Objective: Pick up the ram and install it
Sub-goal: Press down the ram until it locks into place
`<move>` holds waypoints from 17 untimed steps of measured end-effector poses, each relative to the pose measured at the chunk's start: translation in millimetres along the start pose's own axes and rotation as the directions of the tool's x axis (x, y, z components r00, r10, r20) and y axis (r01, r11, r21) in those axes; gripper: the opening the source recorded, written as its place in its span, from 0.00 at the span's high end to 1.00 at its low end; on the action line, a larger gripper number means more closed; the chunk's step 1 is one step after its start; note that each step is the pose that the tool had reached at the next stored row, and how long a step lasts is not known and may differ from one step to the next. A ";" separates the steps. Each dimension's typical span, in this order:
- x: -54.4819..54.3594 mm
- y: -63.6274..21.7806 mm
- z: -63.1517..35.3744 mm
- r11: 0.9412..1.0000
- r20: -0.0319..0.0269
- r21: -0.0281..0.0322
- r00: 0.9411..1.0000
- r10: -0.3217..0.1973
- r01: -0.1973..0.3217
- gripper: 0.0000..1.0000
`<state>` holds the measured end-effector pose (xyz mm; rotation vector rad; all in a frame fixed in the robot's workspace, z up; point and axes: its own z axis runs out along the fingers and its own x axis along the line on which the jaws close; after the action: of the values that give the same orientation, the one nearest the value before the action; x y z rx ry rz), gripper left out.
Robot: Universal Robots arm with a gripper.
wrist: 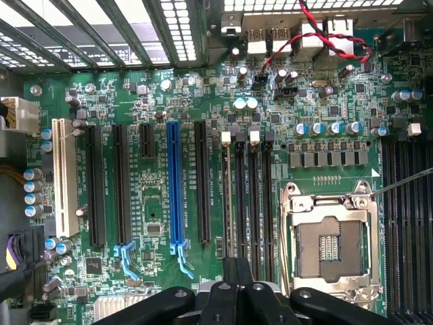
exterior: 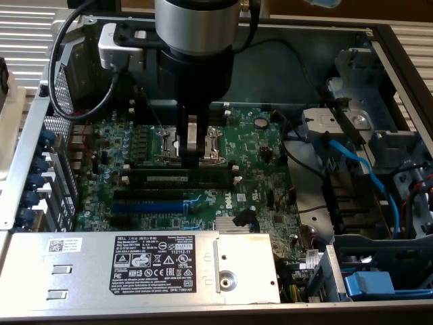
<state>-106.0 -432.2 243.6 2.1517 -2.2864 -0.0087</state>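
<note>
An open computer case seen from above in the exterior view. At nine o'clock, the case's metal side wall (exterior: pixel 27 145) carries a row of blue clips. At six o'clock a silver power supply (exterior: pixel 135 267) with a black label lies along the near edge. In the middle sits the green motherboard (exterior: pixel 122 145), with a blue expansion slot (exterior: pixel 145 205) just above the power supply. The robot arm comes down from twelve o'clock, and its end effector (exterior: pixel 194 161) has its fingers pressed together, their tips just short of the ram (exterior: pixel 183 177), a long dark green stick standing on edge in the row of black memory slots just below the silver processor socket (exterior: pixel 215 141). At three o'clock, blue cables (exterior: pixel 362 169) run across a grey drive bay. In the wrist view, the fingers (wrist: pixel 238 284) meet over the memory slots (wrist: pixel 245 196), beside the processor socket.
</note>
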 end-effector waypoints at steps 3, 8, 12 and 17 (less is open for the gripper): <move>0.0 0.0 0.1 1.000 0.000 0.000 1.000 0.000 0.000 0.90; -0.4 -0.1 1.0 1.000 0.000 0.000 1.000 0.000 0.000 0.90; -1.8 0.8 1.9 1.000 0.000 0.000 1.000 0.000 0.000 0.90; -2.2 1.2 3.7 1.000 0.000 -0.001 1.000 0.000 0.000 0.90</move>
<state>-107.1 -429.9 239.9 2.1511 -2.2856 -0.0099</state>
